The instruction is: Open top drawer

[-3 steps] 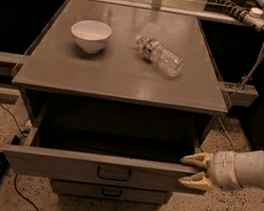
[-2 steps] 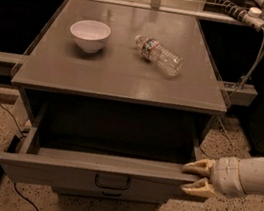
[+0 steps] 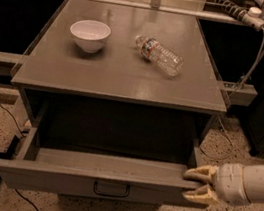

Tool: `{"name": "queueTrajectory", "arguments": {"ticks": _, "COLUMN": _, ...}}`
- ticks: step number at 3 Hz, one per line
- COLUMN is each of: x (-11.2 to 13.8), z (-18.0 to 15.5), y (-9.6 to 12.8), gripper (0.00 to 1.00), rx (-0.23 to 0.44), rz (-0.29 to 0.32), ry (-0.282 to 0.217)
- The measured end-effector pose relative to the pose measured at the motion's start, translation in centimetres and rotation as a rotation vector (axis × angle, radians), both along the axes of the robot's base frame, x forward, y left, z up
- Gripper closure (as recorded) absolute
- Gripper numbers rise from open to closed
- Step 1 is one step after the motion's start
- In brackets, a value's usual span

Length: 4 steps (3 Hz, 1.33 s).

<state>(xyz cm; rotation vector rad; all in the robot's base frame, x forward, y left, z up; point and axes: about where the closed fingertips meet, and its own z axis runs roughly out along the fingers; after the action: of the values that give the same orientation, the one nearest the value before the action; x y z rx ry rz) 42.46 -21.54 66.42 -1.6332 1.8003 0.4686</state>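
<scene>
At the top drawer point(image 3: 58, 178), the pincer point(image 3: 193, 184) covers its right corner.

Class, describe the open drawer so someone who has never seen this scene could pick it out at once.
Find the grey metal cabinet with a white bowl and a clear plastic bottle on top. Directly beneath that top, a wide grey drawer stands pulled out. Its small black loop handle and the tan end effector at its right front corner mark it.

The tool point(image 3: 198, 184) sits at the pulled-out top drawer's point(image 3: 83, 182) right front corner.
</scene>
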Motion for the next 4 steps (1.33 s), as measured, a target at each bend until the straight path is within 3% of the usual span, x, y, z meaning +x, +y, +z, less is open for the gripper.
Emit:
{"name": "queueTrajectory", "arguments": {"ticks": 2, "x": -1.7, "z": 0.1, "y": -0.4, "gripper": 1.00, "rx": 0.011, "rz": 0.000, "ry": -0.003}}
{"name": "queueTrajectory", "arguments": {"ticks": 4, "x": -1.4, "z": 0.3, "y": -0.1, "gripper": 0.58, "rx": 0.016, "rz": 0.006, "ry": 0.002}}
